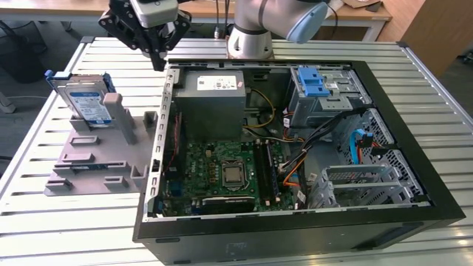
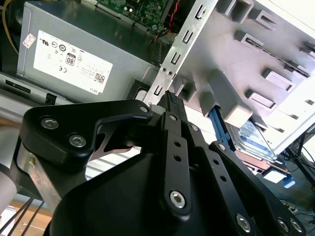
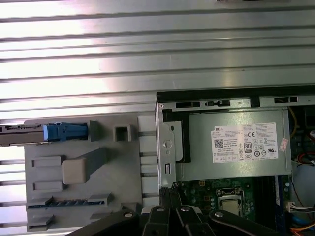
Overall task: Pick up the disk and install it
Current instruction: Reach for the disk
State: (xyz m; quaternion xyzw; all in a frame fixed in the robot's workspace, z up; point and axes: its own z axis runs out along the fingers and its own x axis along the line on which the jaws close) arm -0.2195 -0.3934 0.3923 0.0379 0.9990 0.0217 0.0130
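Nearest the tabletop's [image 1: 44, 221] front edge lies the computer case [image 1: 296, 233]. Beside it the disk [image 1: 85, 105] stands upright in a grey holder [image 1: 96, 160], its label visible in the exterior view and edge-on in the first wrist view. Beyond, the gripper [image 1: 157, 65] points down above the case's far corner, fingers [image 2: 172, 105] together, empty.

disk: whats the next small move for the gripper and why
Probably shift the gripper toward the exterior view's left, above the disk. It hangs shut and empty over the computer case's wall, while the disk sits untouched in the grey stand.
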